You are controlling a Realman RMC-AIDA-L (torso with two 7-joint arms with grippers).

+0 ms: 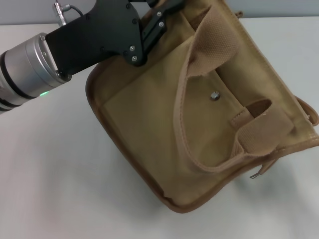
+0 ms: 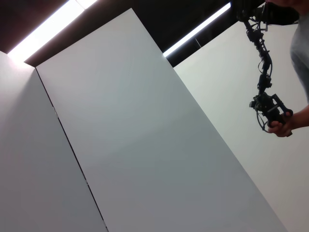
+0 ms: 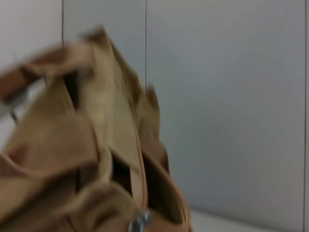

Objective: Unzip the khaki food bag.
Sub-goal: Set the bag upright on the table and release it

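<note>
The left tool [image 1: 158,14] is reaching over the top corner of the khaki food bag [image 1: 199,129], its fingertips running off the head view's upper edge, so I cannot tell their spread. The right tool is showing nowhere. The bag is held up tilted above the white surface [image 1: 55,169], front pocket up, metal snap [image 1: 215,95] showing, a webbing handle [image 1: 212,40] flopping across it, silver zipper pull [image 1: 256,174] poking out at its right edge
</note>
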